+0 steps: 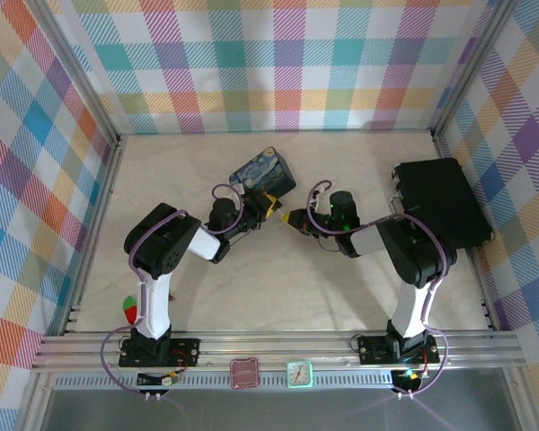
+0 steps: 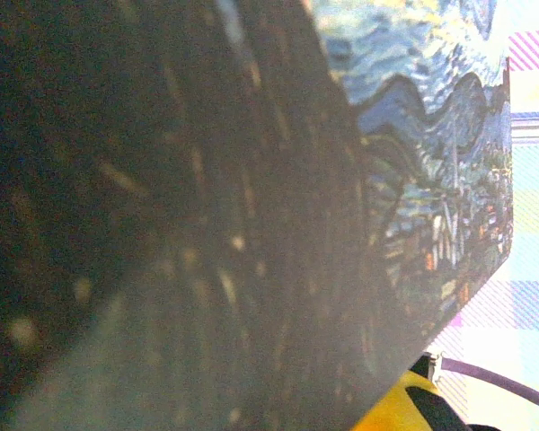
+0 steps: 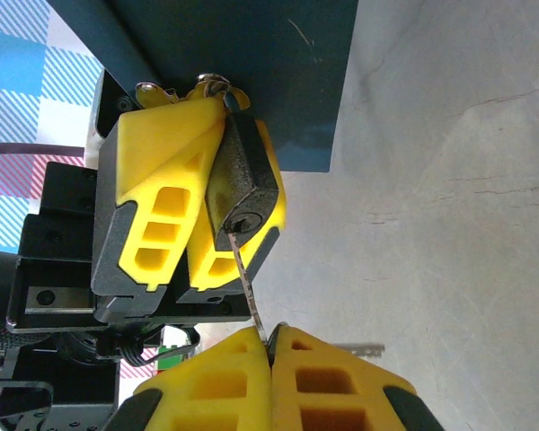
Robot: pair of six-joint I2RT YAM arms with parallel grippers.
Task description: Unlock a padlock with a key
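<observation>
Right wrist view: we see the right gripper (image 3: 271, 338) with its yellow jaws pressed together on a thin silvery metal key (image 3: 249, 285), whose tip meets the keyhole of a small dark metal padlock (image 3: 242, 184). The left gripper (image 3: 217, 126) pinches that padlock between narrowly set jaws. From above, we find both arms bent inward, wrists level, grippers tip to tip over the pale table (image 1: 251, 296), just beside a blue starry-night painted tin (image 1: 262, 173).

Starry-night tin (image 1: 263, 173) mid-table, black case (image 1: 440, 202) at right
</observation>
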